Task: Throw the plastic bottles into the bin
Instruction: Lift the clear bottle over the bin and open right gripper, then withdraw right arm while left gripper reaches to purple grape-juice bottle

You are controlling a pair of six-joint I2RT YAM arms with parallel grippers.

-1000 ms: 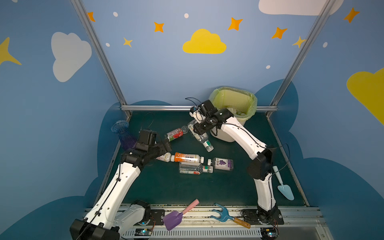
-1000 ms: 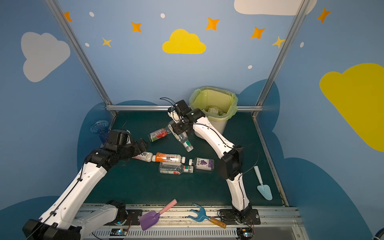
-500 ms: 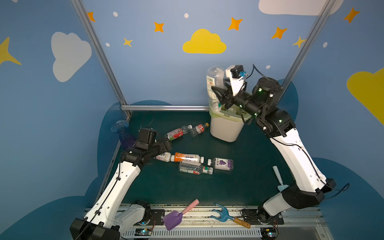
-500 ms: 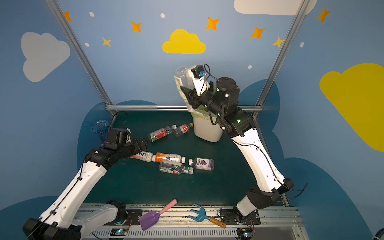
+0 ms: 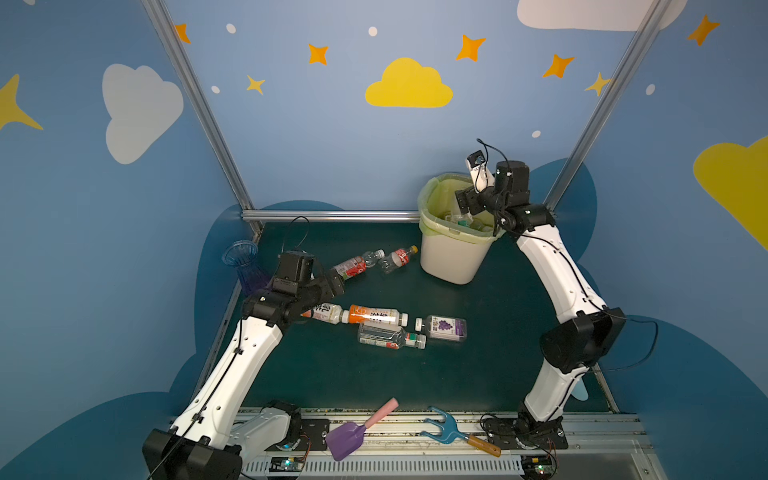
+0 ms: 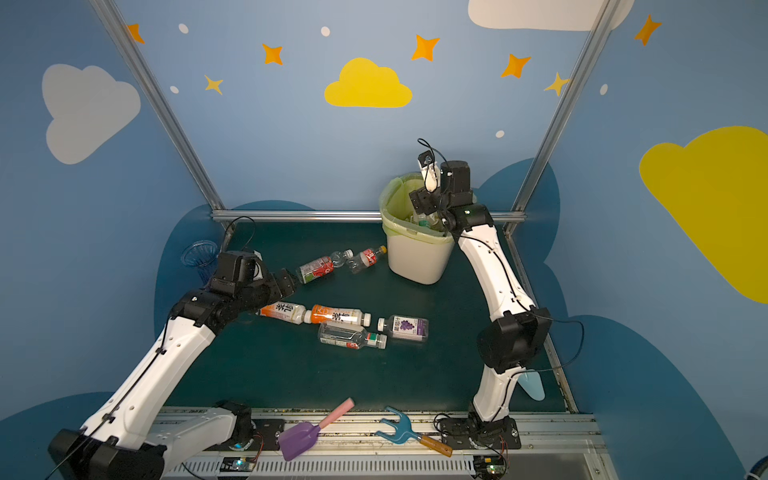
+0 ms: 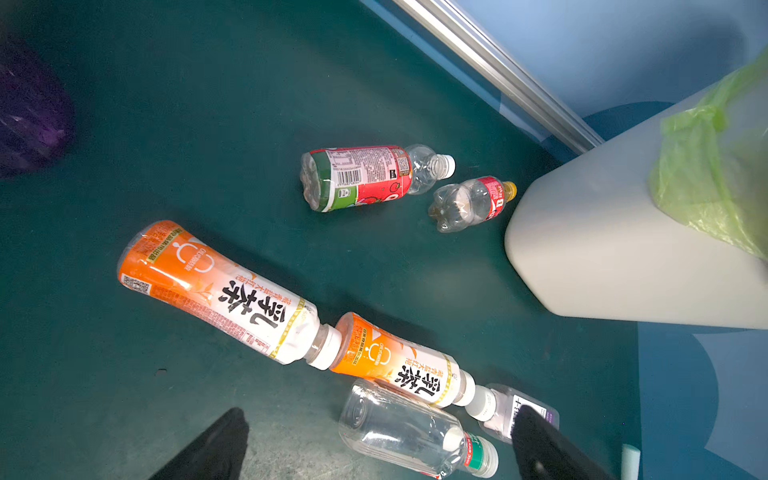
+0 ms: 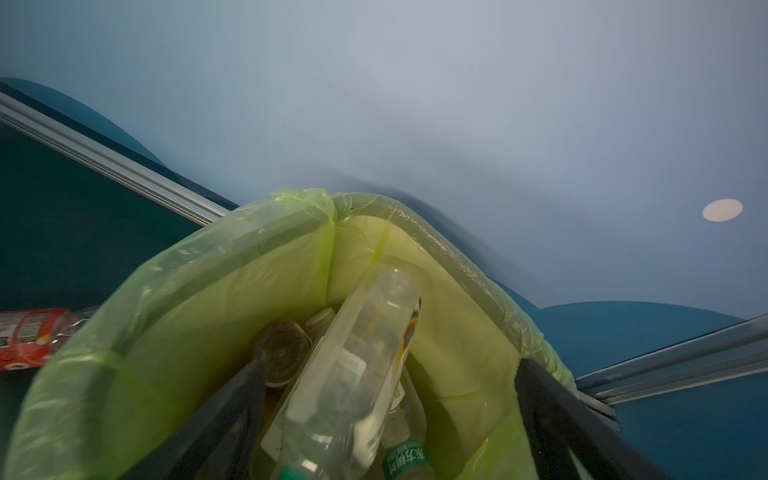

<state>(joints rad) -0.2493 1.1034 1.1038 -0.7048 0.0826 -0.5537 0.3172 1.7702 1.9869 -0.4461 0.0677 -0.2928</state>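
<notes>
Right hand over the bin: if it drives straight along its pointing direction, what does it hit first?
Most likely the clear bottle leaning inside the bin. In the wrist view it lies directly ahead of the open right hand, on top of other bottles. Depth there is unclear.

Both top views look down from front; wrist cameras sit close (each sees the bin (image 7: 623,249)).

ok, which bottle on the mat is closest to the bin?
The small clear bottle with the red label and yellow cap: its cap end points at the bin, and the other five lie farther off.
</notes>
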